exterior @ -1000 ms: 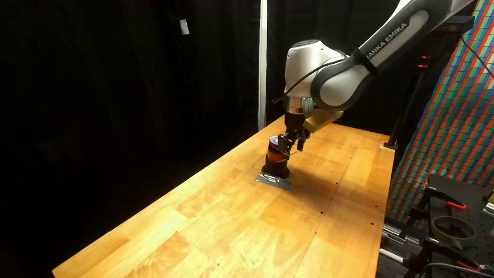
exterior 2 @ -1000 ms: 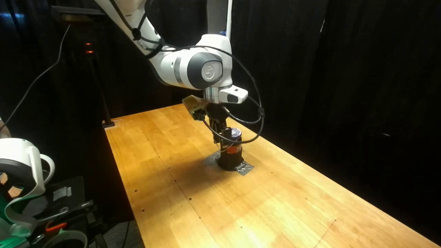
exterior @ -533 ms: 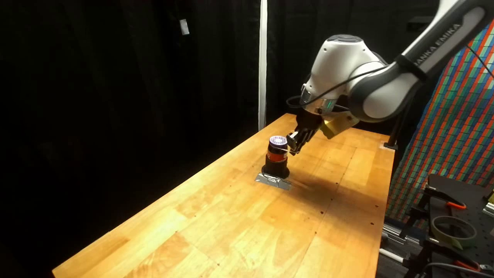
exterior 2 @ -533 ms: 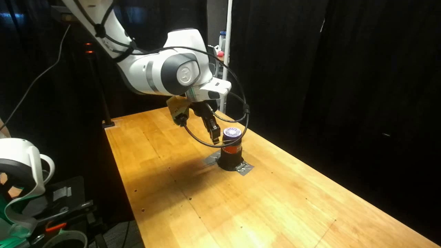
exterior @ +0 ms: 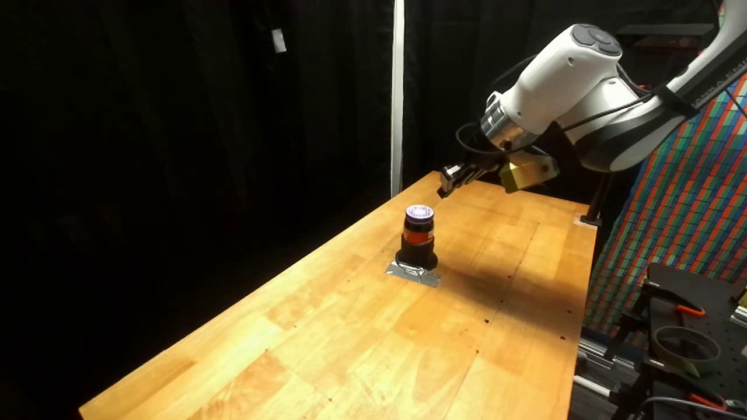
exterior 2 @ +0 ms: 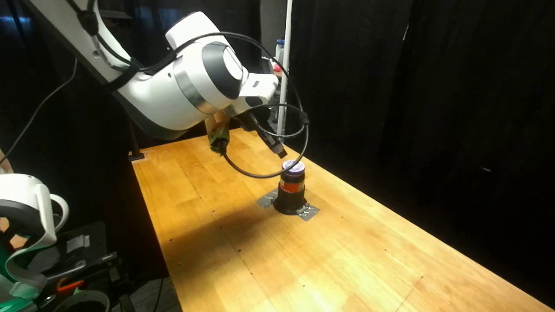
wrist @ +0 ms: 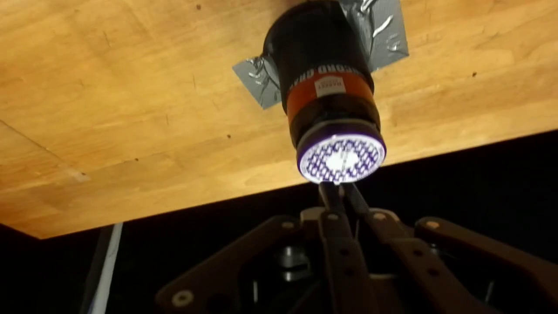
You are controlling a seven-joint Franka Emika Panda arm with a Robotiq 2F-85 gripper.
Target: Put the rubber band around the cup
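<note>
Orange-striped, the cup (wrist: 329, 92) stands upright on the desk (exterior: 373, 350), no band discernible around it, so looping likely remains. Your gripper (wrist: 338, 187) hovers near the cup's top, tips almost together, hold unclear.

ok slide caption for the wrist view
Purple-lidded jar, silver duct tape at its base, on a wooden table beyond the tool.
</note>
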